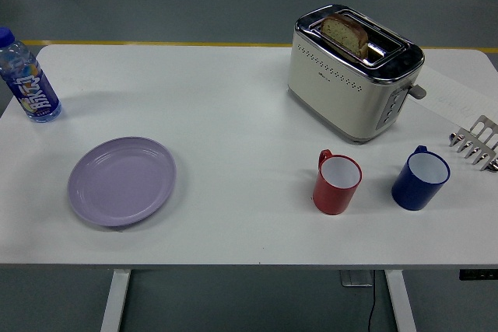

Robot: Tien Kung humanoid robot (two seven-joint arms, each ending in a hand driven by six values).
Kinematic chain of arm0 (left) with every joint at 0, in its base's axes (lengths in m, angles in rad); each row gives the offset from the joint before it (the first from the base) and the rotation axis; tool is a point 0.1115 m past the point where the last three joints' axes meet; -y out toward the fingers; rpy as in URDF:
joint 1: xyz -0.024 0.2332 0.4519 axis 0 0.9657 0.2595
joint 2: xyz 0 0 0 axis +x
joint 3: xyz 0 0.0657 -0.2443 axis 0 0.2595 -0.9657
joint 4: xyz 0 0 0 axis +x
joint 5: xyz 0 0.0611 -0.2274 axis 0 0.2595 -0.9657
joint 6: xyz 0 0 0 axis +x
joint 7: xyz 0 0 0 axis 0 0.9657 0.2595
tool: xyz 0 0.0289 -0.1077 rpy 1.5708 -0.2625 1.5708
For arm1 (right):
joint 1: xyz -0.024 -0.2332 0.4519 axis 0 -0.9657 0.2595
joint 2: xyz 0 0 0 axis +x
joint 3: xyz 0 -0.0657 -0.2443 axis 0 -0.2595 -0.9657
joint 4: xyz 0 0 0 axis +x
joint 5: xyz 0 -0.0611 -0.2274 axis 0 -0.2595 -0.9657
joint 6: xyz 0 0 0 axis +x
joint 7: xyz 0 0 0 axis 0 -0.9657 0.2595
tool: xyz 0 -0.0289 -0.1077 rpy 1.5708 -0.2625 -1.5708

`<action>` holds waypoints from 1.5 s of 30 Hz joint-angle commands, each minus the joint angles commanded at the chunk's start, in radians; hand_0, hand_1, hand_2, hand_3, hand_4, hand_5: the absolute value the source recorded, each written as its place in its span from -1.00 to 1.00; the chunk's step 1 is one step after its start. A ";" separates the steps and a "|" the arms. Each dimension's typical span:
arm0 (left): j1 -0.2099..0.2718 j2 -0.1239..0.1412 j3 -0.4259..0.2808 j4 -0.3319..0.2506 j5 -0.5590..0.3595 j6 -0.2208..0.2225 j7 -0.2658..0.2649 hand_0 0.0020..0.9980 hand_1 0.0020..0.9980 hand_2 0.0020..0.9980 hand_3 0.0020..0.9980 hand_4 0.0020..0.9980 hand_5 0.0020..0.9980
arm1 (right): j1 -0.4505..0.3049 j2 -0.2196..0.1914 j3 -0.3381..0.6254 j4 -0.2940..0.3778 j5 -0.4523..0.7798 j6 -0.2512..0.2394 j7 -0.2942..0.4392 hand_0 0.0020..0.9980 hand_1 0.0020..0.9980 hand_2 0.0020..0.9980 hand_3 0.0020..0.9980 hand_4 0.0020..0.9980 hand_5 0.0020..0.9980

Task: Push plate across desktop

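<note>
Metal rack at right edge; lavender plate (pixel 121 180) flat, long axis left-right.

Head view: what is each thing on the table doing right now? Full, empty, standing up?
Purple plate: empty, flat on table.
Toaster: bread slice sticking up from slot.
Red mug: upright, empty.
Blue mug: upright, empty.
Water bottle: upright, cap on.
Metal rack: partly out of view.
</note>
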State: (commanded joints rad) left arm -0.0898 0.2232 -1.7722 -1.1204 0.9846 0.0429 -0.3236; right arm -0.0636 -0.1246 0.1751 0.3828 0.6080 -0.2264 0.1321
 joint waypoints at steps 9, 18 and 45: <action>-0.004 -0.072 0.043 0.019 0.011 -0.012 -0.010 0.65 0.68 0.68 0.48 0.40 1.00 | 0.005 0.002 -0.009 -0.002 0.003 0.001 -0.001 0.19 0.19 0.48 0.30 -0.09 -0.14; -0.020 -0.116 0.114 0.067 -0.003 0.003 -0.037 0.64 0.66 0.65 0.45 0.38 1.00 | 0.007 0.000 -0.017 -0.001 0.004 0.002 -0.003 0.19 0.19 0.48 0.31 -0.09 -0.14; -0.039 -0.211 0.211 0.135 0.010 0.018 -0.082 0.61 0.63 0.62 0.42 0.30 1.00 | 0.002 0.000 -0.041 -0.006 -0.001 0.008 -0.007 0.19 0.19 0.48 0.31 -0.10 -0.14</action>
State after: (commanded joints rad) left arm -0.1292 0.0121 -1.5611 -0.9859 0.9944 0.0604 -0.4055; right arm -0.0620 -0.1243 0.1336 0.3769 0.6073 -0.2179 0.1250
